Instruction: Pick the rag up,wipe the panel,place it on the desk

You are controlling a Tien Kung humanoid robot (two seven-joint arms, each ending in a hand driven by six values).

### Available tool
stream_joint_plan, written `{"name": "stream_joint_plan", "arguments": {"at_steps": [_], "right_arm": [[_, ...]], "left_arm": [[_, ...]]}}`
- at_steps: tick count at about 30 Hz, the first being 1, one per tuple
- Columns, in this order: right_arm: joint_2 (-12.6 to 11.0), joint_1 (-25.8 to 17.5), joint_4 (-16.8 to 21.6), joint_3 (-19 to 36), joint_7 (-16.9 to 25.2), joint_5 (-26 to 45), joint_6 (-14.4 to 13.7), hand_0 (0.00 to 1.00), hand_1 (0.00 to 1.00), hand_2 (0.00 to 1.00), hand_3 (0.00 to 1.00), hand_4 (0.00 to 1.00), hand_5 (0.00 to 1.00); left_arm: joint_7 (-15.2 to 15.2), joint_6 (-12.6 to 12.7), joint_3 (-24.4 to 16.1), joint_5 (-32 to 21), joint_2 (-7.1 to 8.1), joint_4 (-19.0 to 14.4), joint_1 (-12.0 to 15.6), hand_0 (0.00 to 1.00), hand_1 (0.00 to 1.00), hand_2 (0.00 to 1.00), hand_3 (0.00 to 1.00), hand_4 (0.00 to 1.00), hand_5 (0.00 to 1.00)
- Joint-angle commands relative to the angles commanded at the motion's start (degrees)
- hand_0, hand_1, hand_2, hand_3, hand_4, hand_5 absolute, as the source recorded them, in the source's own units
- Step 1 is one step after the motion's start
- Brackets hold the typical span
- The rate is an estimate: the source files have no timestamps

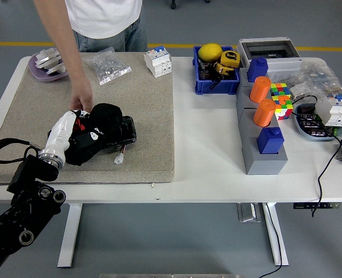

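Left hand (78, 130) is on the black rag (95, 136), fingers buried in the cloth and gripping it, pressing it onto the black panel (123, 130) on the beige mat (142, 98) — mid-wipe, I'd say. Just behind, a person's hand (82, 98) touches the panel's far edge, likely steadying it. Further right, the white tabletop (206, 150) waits for the rag. Right hand's out of view.
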Motion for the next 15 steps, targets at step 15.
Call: {"name": "stream_joint_plan", "arguments": {"at_steps": [15], "right_arm": [[-0.20,-0.02,0.01,-1.01,-0.13,0.54,0.21,0.746,0.285,0.651,0.619,0.998,0.565]], "left_arm": [[0.32,0.17,3.92,-0.45,-2.42,0.47,-3.13,0.208,0.193,0.579,0.531,0.160,0.002]]}}
